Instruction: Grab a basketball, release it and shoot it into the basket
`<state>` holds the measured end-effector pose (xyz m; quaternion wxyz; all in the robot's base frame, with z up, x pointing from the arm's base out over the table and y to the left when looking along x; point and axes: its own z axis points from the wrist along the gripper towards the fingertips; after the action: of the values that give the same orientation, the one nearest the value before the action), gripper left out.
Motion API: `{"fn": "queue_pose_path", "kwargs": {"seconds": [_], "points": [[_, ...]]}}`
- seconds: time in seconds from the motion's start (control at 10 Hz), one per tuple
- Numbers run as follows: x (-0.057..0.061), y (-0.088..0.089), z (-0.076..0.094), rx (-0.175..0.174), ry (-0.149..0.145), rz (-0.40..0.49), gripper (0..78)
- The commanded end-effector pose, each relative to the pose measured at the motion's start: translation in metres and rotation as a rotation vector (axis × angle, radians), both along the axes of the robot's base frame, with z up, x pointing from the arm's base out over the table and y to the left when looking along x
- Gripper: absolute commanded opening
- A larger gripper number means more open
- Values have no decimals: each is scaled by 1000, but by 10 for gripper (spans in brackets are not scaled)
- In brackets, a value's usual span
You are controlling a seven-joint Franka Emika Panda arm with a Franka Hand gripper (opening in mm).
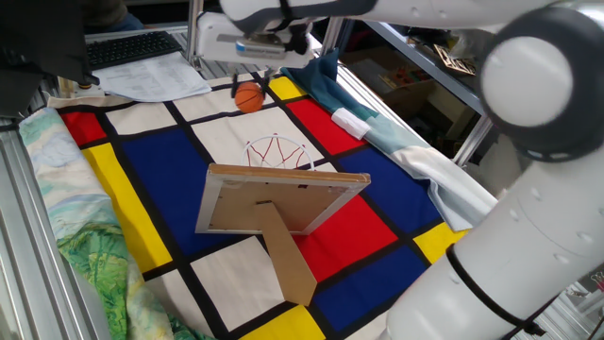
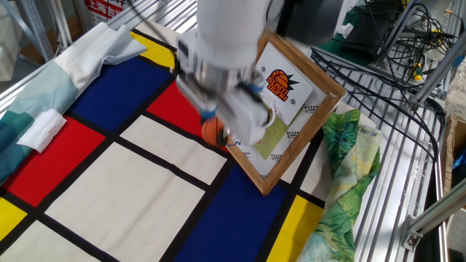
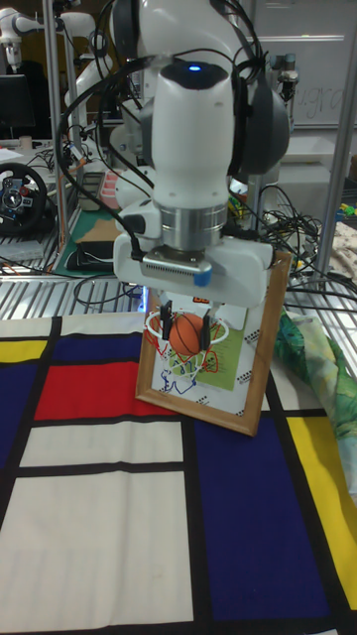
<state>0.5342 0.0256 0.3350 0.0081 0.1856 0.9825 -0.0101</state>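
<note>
Even indoor light leaves only soft shadows on the checkered cloth (image 1: 142,142), while motion blur smears the moving arm (image 2: 222,51) above it.

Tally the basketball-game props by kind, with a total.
Basketball: 1, held in the claw
Basket: 1, a white hoop with red-stranded net
Backboard: 1, a propped wooden frame
Total: 3
</note>
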Motion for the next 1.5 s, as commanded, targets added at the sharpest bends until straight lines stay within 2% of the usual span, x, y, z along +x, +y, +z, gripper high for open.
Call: {"fn": "queue_pose_path", "kwargs": {"seconds": [0.1, 0.5, 0.7, 0.8, 0.9, 1.0, 1.1, 1.2, 1.3, 1.5], "points": [[-1, -1, 1, 2, 0, -3, 13], [-1, -1, 1, -3, 4, -30, 13], [-1, -1, 1, -8, -24, -33, 13], [-1, -1, 1, -4, -45, -29, 13], [-1, -1, 1, -13, -78, -38, 13], [-1, -1, 1, -46, -90, -33, 13], [-1, -1, 1, -57, -88, -33, 13], [-7, -1, 8, -43, -62, -40, 13], [-18, -3, 21, -41, -42, -39, 13], [-40, -6, 35, -21, -35, -42, 13]]}}
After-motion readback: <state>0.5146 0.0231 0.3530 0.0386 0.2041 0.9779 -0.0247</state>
